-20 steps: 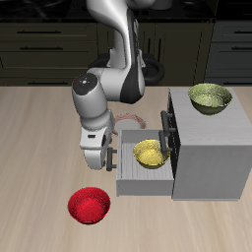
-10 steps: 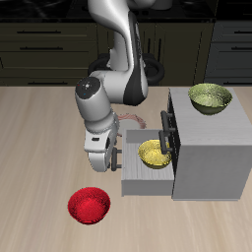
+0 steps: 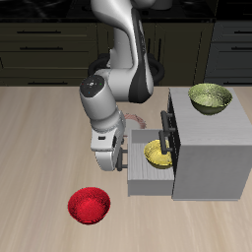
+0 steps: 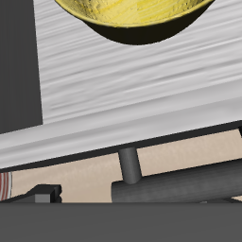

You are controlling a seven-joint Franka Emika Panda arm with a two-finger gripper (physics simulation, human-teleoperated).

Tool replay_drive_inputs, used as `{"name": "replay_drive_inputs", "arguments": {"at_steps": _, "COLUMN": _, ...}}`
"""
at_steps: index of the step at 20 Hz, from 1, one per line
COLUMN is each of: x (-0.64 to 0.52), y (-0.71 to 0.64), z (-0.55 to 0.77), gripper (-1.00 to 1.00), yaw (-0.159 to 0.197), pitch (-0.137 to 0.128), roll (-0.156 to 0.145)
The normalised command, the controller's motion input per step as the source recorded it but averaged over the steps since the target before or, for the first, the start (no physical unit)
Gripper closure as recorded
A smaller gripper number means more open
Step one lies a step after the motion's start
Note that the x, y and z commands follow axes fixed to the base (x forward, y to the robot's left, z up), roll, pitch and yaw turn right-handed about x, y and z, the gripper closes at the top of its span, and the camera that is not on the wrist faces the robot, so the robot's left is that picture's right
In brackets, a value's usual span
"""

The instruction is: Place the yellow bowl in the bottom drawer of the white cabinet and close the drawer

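Now the gripper [image 3: 111, 156], aperture not discernible, has pushed the drawer [image 3: 146, 174] with the bowl [image 3: 159, 154] further in; closure remains incomplete.

yellow bowl [image 4: 132, 19] cropped by frame edge, gripper [image 3: 120, 157] fingertips indistinct

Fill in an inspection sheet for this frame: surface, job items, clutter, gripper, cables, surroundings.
Surface: wooden table, mostly bare.
Job items: yellow bowl sits in the bottom drawer of the white cabinet; drawer partly open.
Clutter: olive bowl on the cabinet top; red bowl near the table's front edge.
Gripper: gripper against the drawer front, by its dark handle; finger state unclear.
Cables: nothing seen.
Surroundings: dark kitchen cabinets behind.
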Motion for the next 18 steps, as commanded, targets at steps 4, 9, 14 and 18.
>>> {"name": "replay_drive_inputs", "arguments": {"at_steps": 4, "x": 0.09, "y": 0.16, "z": 0.00, "gripper": -1.00, "yaw": -0.005, "pitch": -0.014, "roll": 0.030}}
{"name": "replay_drive_inputs", "arguments": {"at_steps": 9, "x": 0.19, "y": 0.15, "z": -0.13, "gripper": -1.00, "yaw": 0.000, "pitch": -0.010, "roll": 0.033}}
{"name": "replay_drive_inputs", "arguments": {"at_steps": 14, "x": 0.20, "y": 0.19, "z": -0.03, "gripper": -1.00, "yaw": 0.009, "pitch": -0.030, "roll": 0.022}}
{"name": "replay_drive_inputs", "arguments": {"at_steps": 18, "x": 0.14, "y": 0.39, "z": 0.07, "gripper": -1.00, "yaw": -0.003, "pitch": -0.024, "roll": 0.050}}
